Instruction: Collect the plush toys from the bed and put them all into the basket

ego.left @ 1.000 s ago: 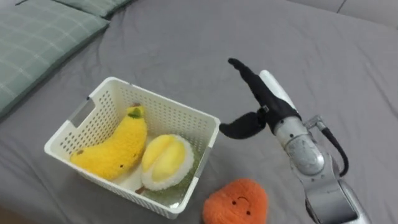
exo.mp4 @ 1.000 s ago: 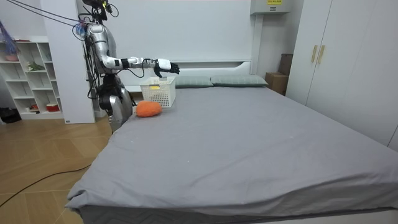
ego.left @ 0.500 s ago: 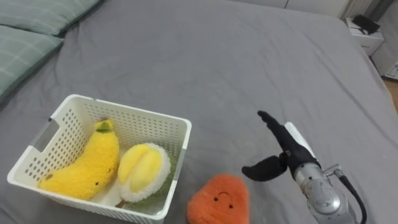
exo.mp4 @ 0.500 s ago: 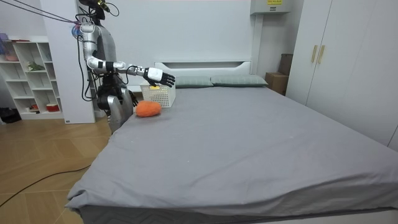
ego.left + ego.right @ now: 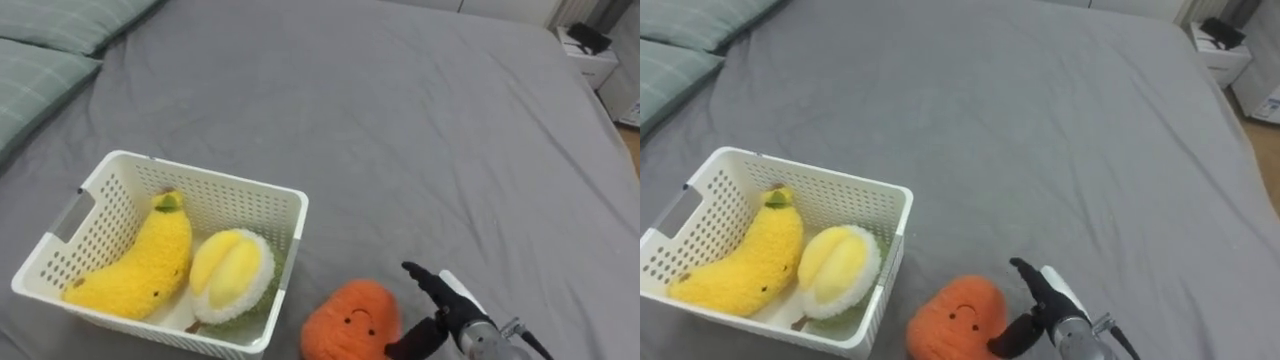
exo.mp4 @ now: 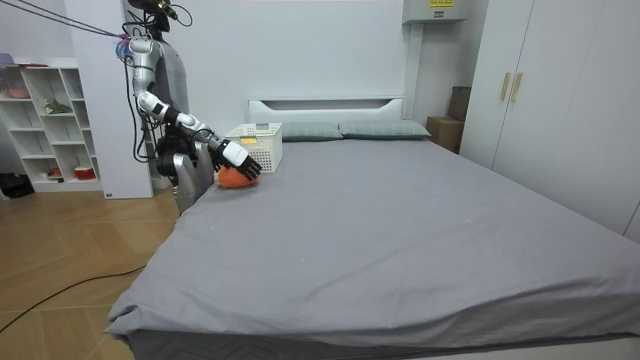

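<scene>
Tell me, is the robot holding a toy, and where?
Nothing is held. The right hand is open just beside the orange toy, not curled round it.

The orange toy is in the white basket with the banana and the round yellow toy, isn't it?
Not quite. The orange toy lies on the grey bed, beside the white basket, as the left eye view shows. The banana and the round yellow toy are in the basket.

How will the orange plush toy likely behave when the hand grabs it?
The orange plush toy looks fuzzy and rounded, so probably soft, light and squashy under the right hand. Nudged, it may roll on the bed.
</scene>
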`<state>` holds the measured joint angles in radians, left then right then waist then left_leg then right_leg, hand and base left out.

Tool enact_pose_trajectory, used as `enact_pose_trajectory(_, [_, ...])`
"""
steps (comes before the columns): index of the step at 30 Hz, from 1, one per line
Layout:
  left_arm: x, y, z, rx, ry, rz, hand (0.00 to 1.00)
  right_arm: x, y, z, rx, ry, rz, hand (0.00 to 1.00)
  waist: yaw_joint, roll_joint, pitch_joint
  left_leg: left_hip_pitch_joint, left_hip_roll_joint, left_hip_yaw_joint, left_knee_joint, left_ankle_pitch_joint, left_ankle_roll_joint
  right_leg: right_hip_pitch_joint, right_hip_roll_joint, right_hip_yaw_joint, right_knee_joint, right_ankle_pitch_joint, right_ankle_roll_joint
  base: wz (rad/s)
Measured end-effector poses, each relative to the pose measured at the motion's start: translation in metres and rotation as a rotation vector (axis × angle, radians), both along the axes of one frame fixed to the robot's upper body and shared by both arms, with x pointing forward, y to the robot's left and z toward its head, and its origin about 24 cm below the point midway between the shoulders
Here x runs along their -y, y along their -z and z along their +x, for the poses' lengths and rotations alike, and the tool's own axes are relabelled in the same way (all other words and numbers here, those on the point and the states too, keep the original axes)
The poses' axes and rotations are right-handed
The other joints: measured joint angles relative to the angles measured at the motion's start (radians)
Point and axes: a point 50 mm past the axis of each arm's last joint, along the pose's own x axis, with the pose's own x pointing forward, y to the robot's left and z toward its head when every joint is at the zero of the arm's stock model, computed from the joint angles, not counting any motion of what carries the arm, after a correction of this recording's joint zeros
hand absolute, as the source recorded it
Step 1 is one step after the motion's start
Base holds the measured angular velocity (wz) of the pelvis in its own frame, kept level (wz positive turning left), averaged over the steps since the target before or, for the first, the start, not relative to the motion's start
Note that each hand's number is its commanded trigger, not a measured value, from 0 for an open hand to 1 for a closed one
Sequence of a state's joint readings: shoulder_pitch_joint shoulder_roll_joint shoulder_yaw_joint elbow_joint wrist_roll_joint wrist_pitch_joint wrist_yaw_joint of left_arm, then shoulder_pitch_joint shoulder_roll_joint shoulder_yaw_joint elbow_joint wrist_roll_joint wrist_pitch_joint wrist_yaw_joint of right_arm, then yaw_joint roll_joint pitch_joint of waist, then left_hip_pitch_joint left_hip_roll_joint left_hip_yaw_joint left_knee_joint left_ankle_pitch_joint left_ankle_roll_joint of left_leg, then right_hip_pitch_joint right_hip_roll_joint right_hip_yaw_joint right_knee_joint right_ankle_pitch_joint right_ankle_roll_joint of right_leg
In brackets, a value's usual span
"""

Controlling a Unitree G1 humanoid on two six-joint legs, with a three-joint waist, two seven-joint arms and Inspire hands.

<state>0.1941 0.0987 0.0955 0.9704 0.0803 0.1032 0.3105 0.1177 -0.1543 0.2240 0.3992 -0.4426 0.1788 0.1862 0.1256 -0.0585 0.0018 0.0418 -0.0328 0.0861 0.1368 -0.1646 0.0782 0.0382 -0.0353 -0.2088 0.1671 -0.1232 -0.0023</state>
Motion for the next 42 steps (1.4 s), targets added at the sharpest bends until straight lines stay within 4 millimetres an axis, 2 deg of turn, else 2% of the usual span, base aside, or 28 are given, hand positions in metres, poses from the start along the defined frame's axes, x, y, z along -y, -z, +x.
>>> enact_pose_trajectory(3, [0.000,0.000,0.001,0.003,0.001,-0.002,0.00,-0.006,0.002,-0.002,-0.028,-0.044,0.007,0.15,0.010,0.000,0.0002,-0.006,-0.001,-0.009,0.003,0.000,0.000,-0.001,-0.001,-0.010,-0.001,0.000,0.000,0.10])
enact_pose_trajectory(4, [0.000,0.000,0.002,0.007,0.003,-0.004,0.00,-0.008,0.003,-0.003,-0.040,-0.062,0.006,0.35,0.013,0.001,0.0003,-0.009,-0.001,-0.012,0.006,-0.001,0.000,-0.002,-0.001,-0.014,-0.002,0.000,0.000,0.10])
enact_pose_trajectory(5, [0.000,-0.001,0.003,0.010,0.006,-0.007,0.00,-0.008,0.003,-0.004,-0.049,-0.074,0.002,0.75,0.017,0.001,0.0006,-0.015,-0.001,-0.017,0.013,-0.003,-0.001,-0.002,-0.001,-0.017,-0.003,0.000,0.000,0.10])
enact_pose_trajectory(6, [0.000,-0.001,0.003,0.010,0.006,-0.007,0.00,-0.008,0.003,-0.004,-0.052,-0.076,0.001,0.93,0.018,0.001,0.0006,-0.016,-0.001,-0.019,0.014,-0.003,-0.001,-0.001,-0.001,-0.019,-0.004,0.000,0.000,0.10])
enact_pose_trajectory(7, [0.000,-0.001,0.002,0.008,0.006,-0.007,0.00,-0.009,0.003,-0.004,-0.056,-0.077,0.002,1.00,0.020,0.001,0.0006,-0.018,-0.001,-0.023,0.015,-0.004,-0.001,0.000,-0.001,-0.023,-0.006,0.000,0.000,0.10])
enact_pose_trajectory(13, [0.000,0.000,0.000,0.001,0.004,-0.007,0.00,-0.013,0.003,-0.003,-0.073,-0.102,0.014,1.00,0.026,0.000,0.0010,-0.019,-0.001,-0.039,0.015,-0.005,-0.004,0.011,0.000,-0.042,-0.018,0.000,0.000,0.08])
enact_pose_trajectory(26, [0.000,-0.003,0.006,0.033,0.009,-0.005,0.00,-0.026,0.011,-0.012,-0.143,-0.172,0.034,1.00,0.068,-0.006,0.0049,-0.021,-0.001,-0.044,0.013,-0.006,-0.003,0.011,-0.001,-0.060,-0.019,0.000,0.000,0.01])
enact_pose_trajectory(34, [0.001,-0.002,0.005,0.030,0.003,-0.010,0.00,-0.023,0.005,-0.001,-0.104,-0.162,0.026,1.00,0.070,-0.008,0.0040,-0.015,-0.001,-0.039,0.013,-0.006,-0.003,0.015,-0.002,-0.062,-0.018,0.000,0.000,-0.01])
enact_pose_trajectory(37, [0.001,-0.002,0.003,0.029,0.001,-0.015,0.00,-0.020,-0.003,0.008,-0.055,-0.142,0.026,1.00,0.069,-0.015,0.0043,-0.013,-0.001,-0.035,0.014,-0.006,-0.003,0.016,-0.005,-0.060,-0.017,0.000,0.001,-0.04])
enact_pose_trajectory(40, [-0.006,-0.003,-0.003,0.019,-0.032,-0.002,0.00,-0.016,-0.028,0.025,0.077,-0.122,0.028,1.00,0.066,-0.020,0.0148,-0.009,0.000,-0.027,0.014,-0.006,-0.003,0.015,0.000,-0.034,-0.017,0.000,0.000,-0.10])
enact_pose_trajectory(42, [-0.009,-0.003,-0.007,0.015,-0.055,0.005,0.00,-0.006,-0.048,0.037,0.188,-0.078,0.015,1.00,0.057,-0.024,0.0142,-0.009,0.000,-0.017,0.014,-0.007,-0.003,0.012,0.002,-0.020,-0.017,-0.001,0.000,-0.08])
